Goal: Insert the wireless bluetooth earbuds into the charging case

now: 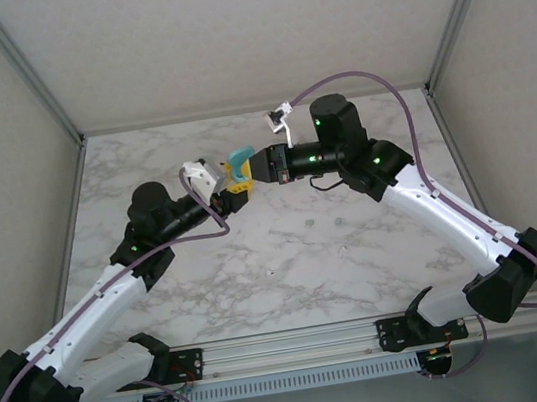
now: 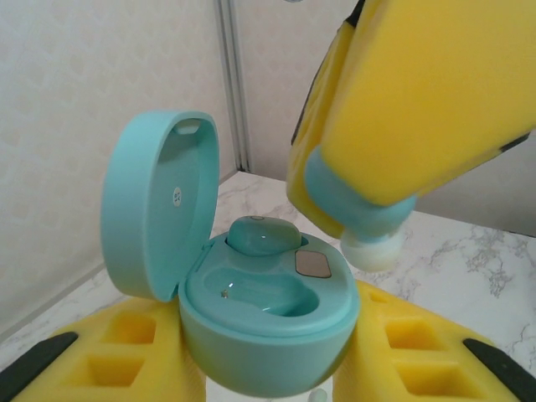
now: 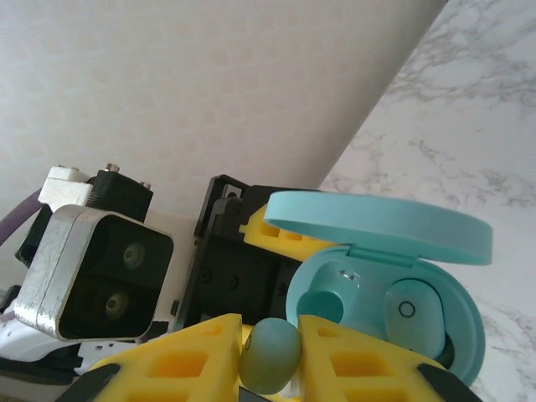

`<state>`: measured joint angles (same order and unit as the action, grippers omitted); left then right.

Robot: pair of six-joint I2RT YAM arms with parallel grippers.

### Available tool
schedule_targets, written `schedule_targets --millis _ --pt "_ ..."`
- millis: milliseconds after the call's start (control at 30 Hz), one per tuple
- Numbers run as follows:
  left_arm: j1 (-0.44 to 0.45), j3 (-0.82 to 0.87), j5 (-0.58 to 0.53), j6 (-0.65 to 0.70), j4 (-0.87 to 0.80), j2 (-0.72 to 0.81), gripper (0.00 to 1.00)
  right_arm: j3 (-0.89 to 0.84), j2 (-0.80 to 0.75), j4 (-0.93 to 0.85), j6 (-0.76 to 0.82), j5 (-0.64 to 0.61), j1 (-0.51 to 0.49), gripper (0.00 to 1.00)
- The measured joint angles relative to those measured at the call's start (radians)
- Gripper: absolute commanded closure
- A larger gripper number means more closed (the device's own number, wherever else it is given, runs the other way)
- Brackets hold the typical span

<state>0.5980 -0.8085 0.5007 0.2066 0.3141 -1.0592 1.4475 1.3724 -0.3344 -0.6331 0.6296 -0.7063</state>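
Beside case [image 3: 377, 222]: earbud [image 3: 270, 356] (mint) in right end effector [image 3: 272, 362].

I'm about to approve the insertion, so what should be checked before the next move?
1. Lid open: ok.
2. Case clamped in left fingers: ok.
3. Held bud pinched in right fingers: ok.
4. Free socket unblocked: ok; the seated bud fills the other.
5. Held bud over free socket: not ok, it looks off to one side.
6. Held bud turned to match socket: cannot tell.
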Motion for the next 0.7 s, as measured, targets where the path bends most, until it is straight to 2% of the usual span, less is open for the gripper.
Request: schedule_targets --millis 700 --pt "0.001 0.000 0.000 0.000 -0.006 -0.017 0.75 0.037 0.051 -0.029 0.043 -0.126 -0.046 0.76"
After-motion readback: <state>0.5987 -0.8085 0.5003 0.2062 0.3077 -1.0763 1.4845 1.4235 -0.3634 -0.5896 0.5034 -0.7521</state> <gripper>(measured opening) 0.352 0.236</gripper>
